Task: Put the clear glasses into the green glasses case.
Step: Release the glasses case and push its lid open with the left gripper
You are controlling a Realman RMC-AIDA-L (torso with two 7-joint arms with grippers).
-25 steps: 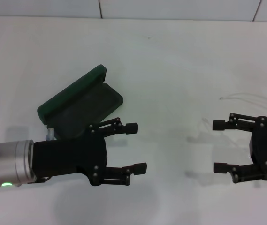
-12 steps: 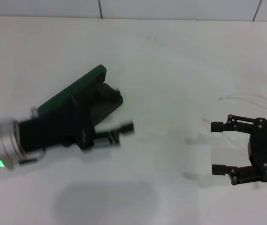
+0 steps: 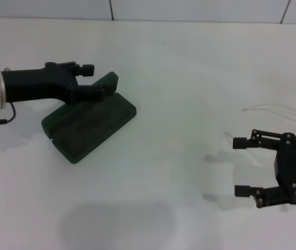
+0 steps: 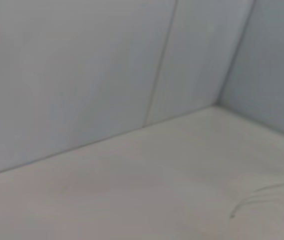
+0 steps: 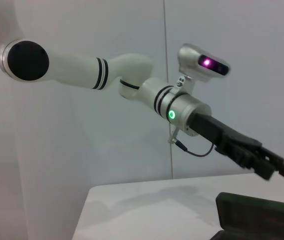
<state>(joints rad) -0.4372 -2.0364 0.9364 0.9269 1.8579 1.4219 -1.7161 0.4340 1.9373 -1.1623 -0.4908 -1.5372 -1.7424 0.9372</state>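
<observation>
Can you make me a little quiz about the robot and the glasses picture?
1. True or false: the clear see-through plastic glasses already lie inside the dark green rectangular hard case.
2. Where is the left tool? A) at the case's raised lid B) over the glasses C) touching the right tool
3. Fill in: the right tool has its jaws ____.

Key: 1 false; 2 A; 3 open.

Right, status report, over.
Left gripper over the lid of the open dark green hinged glasses case, holding nothing. Right gripper open, well above the table beside the clear plastic glasses. Glasses not in the case. Nothing between them.
</observation>
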